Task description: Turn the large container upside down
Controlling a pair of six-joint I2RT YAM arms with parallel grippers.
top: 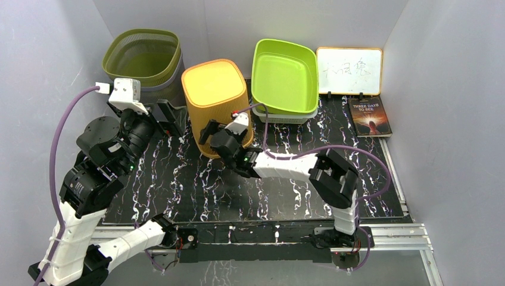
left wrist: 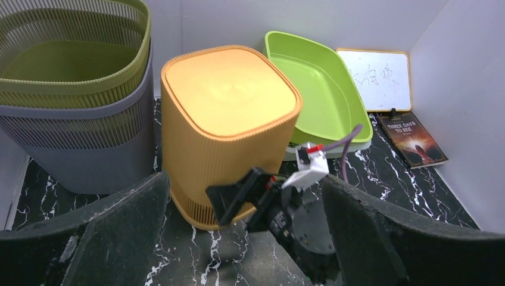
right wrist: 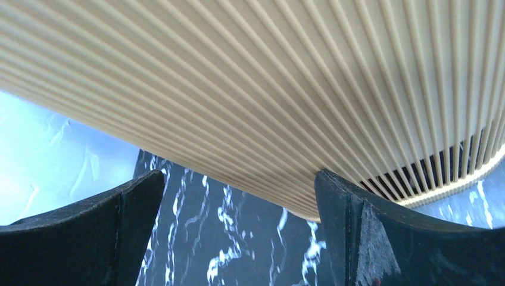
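1. Standing rim-down, closed base up, mid-tabletop (top: pixel 196 185): large orange container (top: pixel 215 98). Inversion looks done.
2. R claw (right wrist: pixel 235 190): spread, at the front of its lower ribbed wall, prob. to steady it; contact unclear.
3. L claw (top: pixel 168 119): spread, empty, just beside the container.

The ribbed wall of the large container (right wrist: pixel 268 89) fills the upper part of the frame, its fine ridges running slantwise and looking pale cream. Toward the right the ridges give way to narrow dark slots just above a smooth rim. Below lies the black, white-veined bench (right wrist: pixel 238 250). The right pincer (right wrist: pixel 238 179) stands spread, its two dark fingers (right wrist: pixel 89 238) in the lower corners. The right-hand tip reaches the container's lower edge, though contact is unclear. A pale wall (right wrist: pixel 41 137) shows at left.
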